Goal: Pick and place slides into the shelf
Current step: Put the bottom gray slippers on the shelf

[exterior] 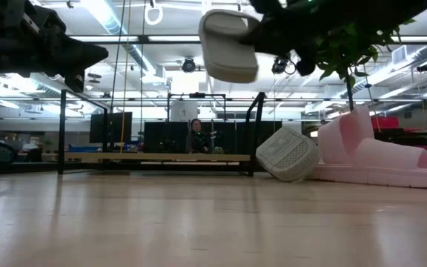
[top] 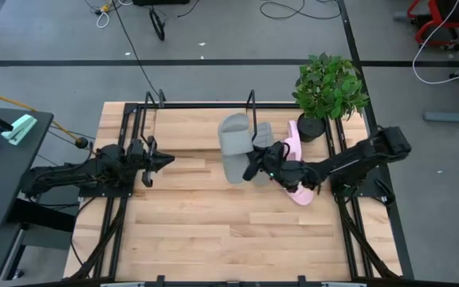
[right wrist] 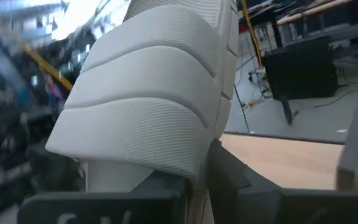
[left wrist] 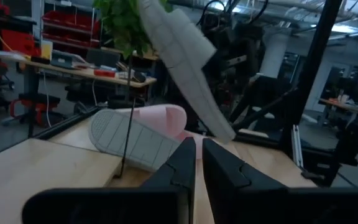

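Note:
My right gripper [top: 255, 163] is shut on a grey slide [top: 233, 147] and holds it high above the table's middle, just in front of the shelf [top: 251, 104]. The shelf is a wooden board on a black metal frame along the far edge. A second grey slide [exterior: 288, 154] leans on its edge against the pink slides [exterior: 376, 156], which lie on the table at the right. My left gripper [left wrist: 197, 163] hangs at the table's left, pointing toward the slides. Its fingers are shut, save for a sliver of gap, with nothing between them. My right gripper pinches the lifted grey slide between its two fingers, low beside the ribbed strap [right wrist: 194, 160]. The strap itself hides the exact spot. The fingers come roughly level from the table's right side. The slide [exterior: 228, 44] is clear of the table and steeply tilted.
A potted plant [top: 329, 88] stands at the far right corner, close to the pink slides. Black mount rails [top: 118, 215] run along both sides of the table. The near half of the wooden top [top: 229, 231] is bare. A person [exterior: 196, 133] sits beyond the far edge.

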{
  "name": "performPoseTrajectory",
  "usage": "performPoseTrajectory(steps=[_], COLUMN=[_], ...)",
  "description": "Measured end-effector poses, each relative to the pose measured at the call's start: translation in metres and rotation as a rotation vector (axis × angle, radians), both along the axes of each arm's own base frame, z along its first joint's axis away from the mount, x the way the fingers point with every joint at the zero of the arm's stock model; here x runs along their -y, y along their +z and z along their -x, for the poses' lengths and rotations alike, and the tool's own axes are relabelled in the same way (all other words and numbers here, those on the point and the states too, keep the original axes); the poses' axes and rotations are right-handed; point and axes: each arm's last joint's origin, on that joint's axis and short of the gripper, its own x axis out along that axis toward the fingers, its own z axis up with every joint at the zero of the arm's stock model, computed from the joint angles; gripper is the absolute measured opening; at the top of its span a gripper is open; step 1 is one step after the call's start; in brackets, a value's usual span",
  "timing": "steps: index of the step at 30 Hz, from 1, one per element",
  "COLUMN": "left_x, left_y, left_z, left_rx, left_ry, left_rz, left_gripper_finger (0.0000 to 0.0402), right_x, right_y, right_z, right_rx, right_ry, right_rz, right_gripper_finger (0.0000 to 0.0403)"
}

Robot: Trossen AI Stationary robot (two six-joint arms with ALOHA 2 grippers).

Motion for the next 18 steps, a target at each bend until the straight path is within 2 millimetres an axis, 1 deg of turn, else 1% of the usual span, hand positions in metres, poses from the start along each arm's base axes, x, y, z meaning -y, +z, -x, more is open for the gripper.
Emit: performPoseTrajectory(steps=[2, 6, 8, 13, 18], left_x=[0.000, 0.000, 0.000, 0.000, 0.002], left_y=[0.001, 0.001, 0.001, 0.001, 0.000], left_z=[0.000, 0.000, 0.000, 0.000, 0.000], left_rx=[0.006, 0.011, 0.014, 0.015, 0.002], left_ry=[0.000, -0.004, -0.008, -0.022, -0.075], left_rz=[-0.001, 0.031, 0.056, 0.072, 0.035], left_gripper_finger=[0.0036, 0.0036, 0.0035, 0.0041, 0.0061], right_x=[0.002, -0.001, -0.004, -0.016, -0.021], right_y=[-0.004, -0.004, 0.002, 0.018, 0.028], right_z=[-0.008, -0.034, -0.052, -0.098, -0.132], right_rx=[0.054, 0.046, 0.043, -0.061, -0.119], right_ry=[-0.017, -0.022, -0.019, -0.016, -0.028], right_rz=[-0.020, 0.001, 0.028, 0.126, 0.141], right_gripper_finger=[0.0041, 0.0041, 0.0041, 0.0040, 0.0039])
